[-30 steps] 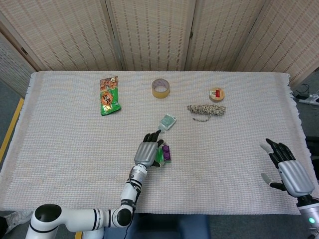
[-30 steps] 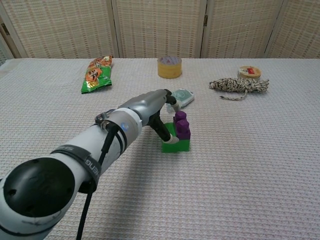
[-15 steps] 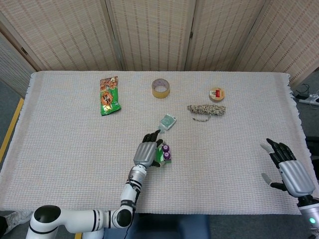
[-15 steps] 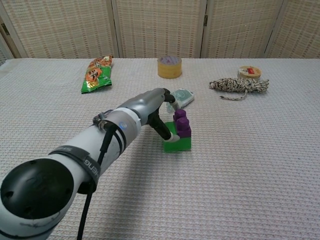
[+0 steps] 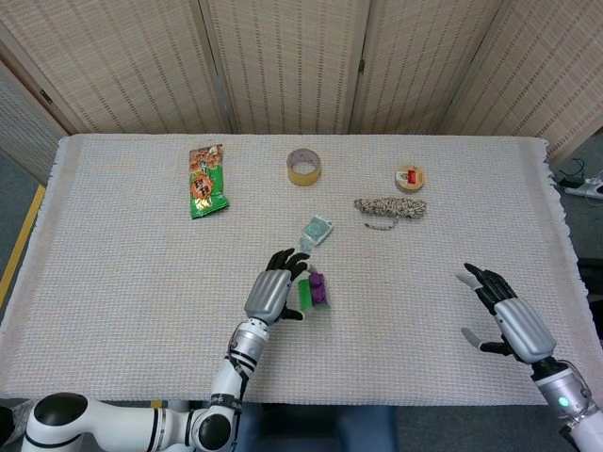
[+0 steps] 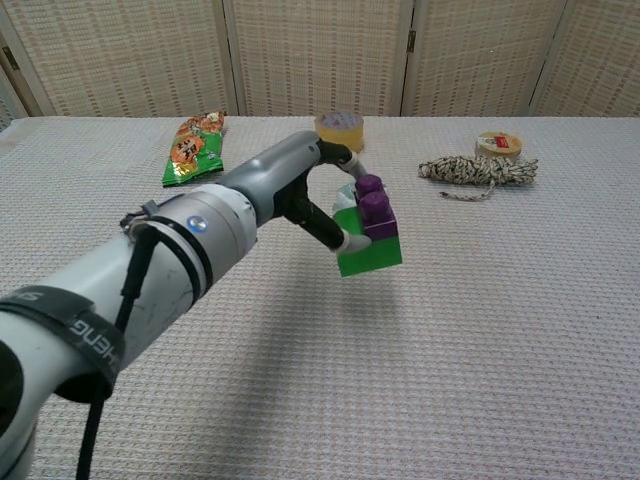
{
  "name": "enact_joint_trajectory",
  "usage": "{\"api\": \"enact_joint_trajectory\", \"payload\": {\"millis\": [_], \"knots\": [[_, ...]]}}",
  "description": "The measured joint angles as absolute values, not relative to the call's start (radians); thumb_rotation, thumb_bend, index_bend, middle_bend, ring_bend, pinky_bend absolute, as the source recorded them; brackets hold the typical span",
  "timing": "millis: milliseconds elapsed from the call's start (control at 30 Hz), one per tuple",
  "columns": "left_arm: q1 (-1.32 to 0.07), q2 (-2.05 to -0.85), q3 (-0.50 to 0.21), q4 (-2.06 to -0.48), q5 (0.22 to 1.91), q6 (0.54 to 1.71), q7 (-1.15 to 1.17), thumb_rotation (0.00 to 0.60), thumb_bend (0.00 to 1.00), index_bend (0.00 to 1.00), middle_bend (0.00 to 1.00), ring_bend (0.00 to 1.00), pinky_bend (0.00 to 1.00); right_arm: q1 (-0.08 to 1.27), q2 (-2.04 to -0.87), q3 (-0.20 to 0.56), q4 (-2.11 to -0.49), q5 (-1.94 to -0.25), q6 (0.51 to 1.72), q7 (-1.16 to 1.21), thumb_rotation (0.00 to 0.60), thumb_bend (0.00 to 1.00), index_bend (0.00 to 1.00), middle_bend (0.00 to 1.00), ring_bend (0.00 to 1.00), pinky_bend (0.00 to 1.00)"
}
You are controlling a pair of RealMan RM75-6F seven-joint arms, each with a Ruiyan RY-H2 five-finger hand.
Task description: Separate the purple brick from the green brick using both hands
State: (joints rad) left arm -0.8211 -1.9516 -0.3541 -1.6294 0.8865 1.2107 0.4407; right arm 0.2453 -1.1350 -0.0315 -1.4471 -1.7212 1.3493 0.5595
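joined bricks (image 6: 368, 232) now off the table in left hand (image 5: 272, 293)

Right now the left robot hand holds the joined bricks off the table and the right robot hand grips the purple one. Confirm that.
Not quite. The right robot hand grips nothing: the head view shows it open, far from the bricks. The left robot hand does hold the purple brick and green brick, joined, off the table.

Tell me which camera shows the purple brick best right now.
The chest view: the purple brick shows side-on, still seated on the green brick, both lifted off the table in the left hand. The head view shows it only from above, small, beside that hand's fingers.
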Motion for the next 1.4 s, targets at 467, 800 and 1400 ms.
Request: {"api": "enact_joint_trajectory", "payload": {"millis": [467,800,1400], "knots": [[-0.768,-1.888,-0.327,-1.807,0.942,1.252,0.417,0.6,0.73,0.79,0.21,0.0,0.0,0.496,-1.323,-0.053,-1.332,-1.76,1.149,1.199,0.6,0.38,0.0,0.0,0.0,0.0],[-0.763,-1.888,-0.354,-1.861,0.913,1.259,0.402,0.6,0.74,0.79,0.21,0.0,0.0,0.603,-1.449,-0.064,-1.236,-1.763,1.119,1.508,0.6,0.38,0.05,0.0,0.0,0.0],[-0.771,-1.938,-0.347,-1.84,0.901,1.258,0.388,0.6,0.74,0.8,0.21,0.0,0.0,0.683,-1.594,-0.088,-1.18,-1.756,1.178,1.699,0.6,0.38,0.16,0.0,0.0,0.0]]}}
